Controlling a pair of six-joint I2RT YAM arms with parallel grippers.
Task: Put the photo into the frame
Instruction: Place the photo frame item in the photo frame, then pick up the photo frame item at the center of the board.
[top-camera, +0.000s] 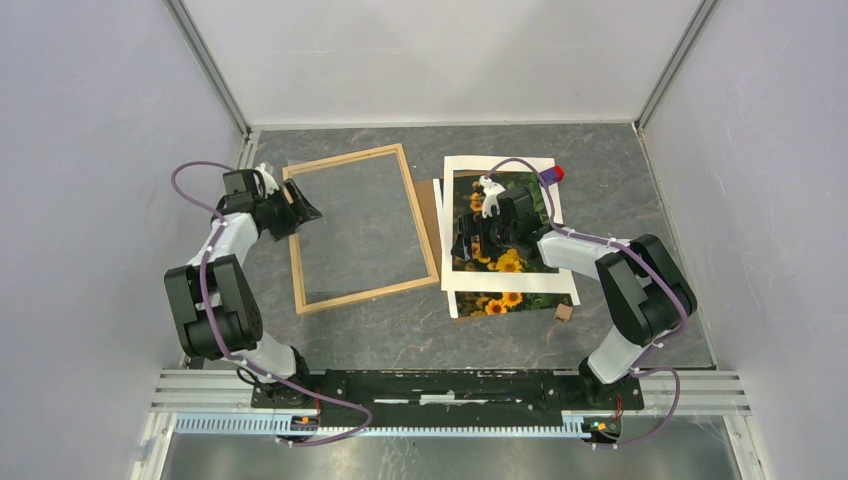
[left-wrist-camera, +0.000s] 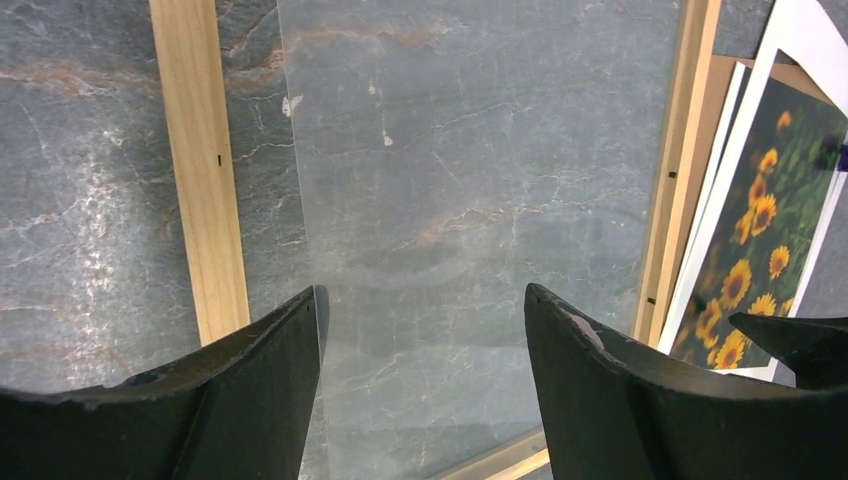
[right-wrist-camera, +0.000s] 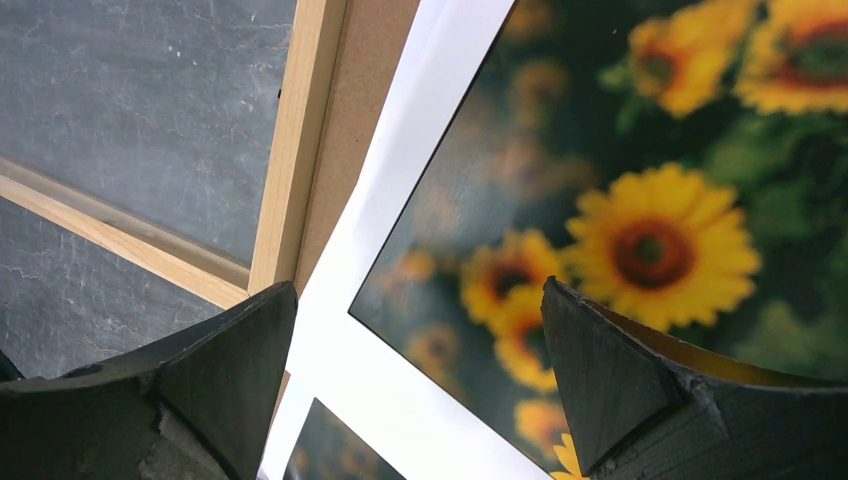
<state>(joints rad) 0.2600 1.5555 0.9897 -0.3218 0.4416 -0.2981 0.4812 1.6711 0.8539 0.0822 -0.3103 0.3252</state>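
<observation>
Right fingers (right-wrist-camera: 200, 390) hang spread above photo (right-wrist-camera: 620, 150) and mat (right-wrist-camera: 375, 200); left fingers (left-wrist-camera: 230, 400) gape empty over frame (left-wrist-camera: 200, 170). I risk pinching both sheets together, since they seem stacked.

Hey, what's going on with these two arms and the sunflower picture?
Two robot arms are working on putting a sunflower photo into a wooden frame. The frame lies flat on the table with no picture in it, the left claw open above its left side. The photo lies to its right under a white mat, the right claw open over it. Neither claw holds anything.
</observation>
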